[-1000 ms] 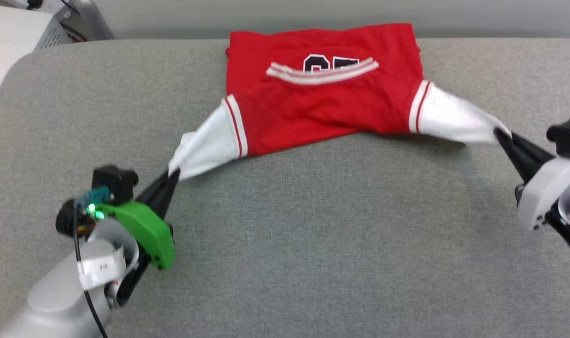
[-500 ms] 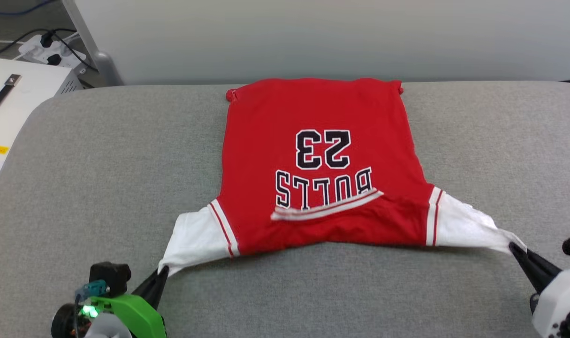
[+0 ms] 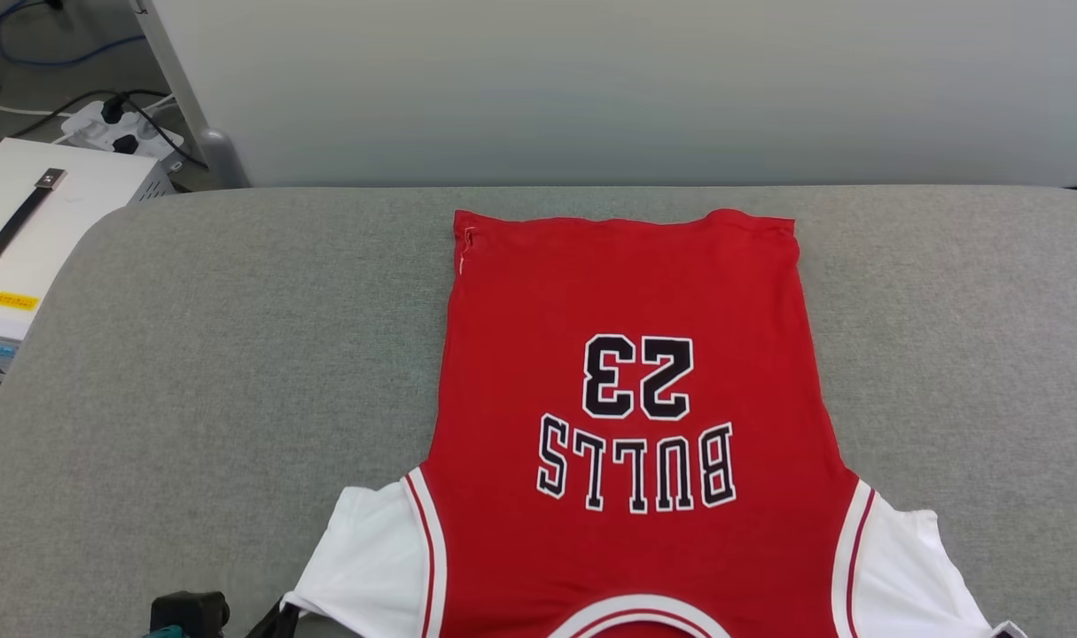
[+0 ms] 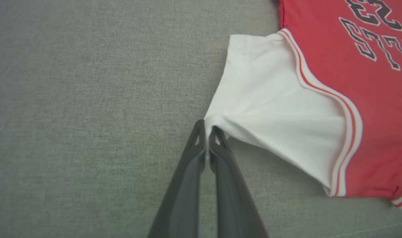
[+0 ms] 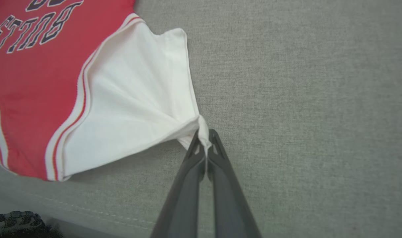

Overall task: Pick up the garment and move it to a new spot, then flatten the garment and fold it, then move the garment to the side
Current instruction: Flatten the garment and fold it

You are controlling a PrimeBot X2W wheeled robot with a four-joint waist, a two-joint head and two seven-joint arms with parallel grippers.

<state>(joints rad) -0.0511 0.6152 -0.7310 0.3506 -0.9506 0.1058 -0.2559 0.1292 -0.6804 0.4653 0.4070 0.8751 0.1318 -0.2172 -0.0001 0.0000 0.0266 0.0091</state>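
Right now the left jaws are pressed together on the corner of the white sleeve [image 4: 270, 99] on the robot's left. The cloth is pulled to a small point there. The right jaws pinch the corner of the other white sleeve [image 5: 138, 96] in the same way.

Between the two sleeves, the shirt [image 3: 627, 292] lies spread out on the gray desk [image 3: 237, 354]. It is print side up, and "BULLS 23" reads upside down to the robot. Its neck is near the robot and its bottom edge is at the far side. The red part looks smooth, with few wrinkles.

So the picking up and moving looks done, and the flattening looks almost done. The jaws have not let go yet. No part is folded over, so the folding is left to do, and then the move to the side.
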